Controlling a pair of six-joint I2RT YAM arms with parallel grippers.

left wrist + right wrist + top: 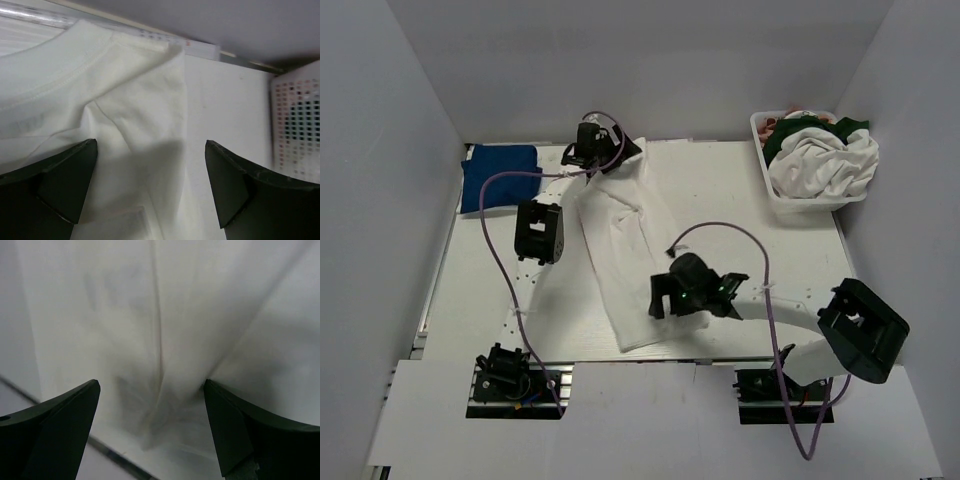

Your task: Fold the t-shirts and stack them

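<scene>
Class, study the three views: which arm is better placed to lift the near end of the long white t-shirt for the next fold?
Right. The right gripper hangs, jaws open, over the near end of the white t-shirt; the left gripper is at its far collar end.

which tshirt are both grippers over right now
The long white cloth t-shirt laid out in the middle; the royal-blue one sits folded at the far left, the others are heaped in the white plastic basket.
</scene>
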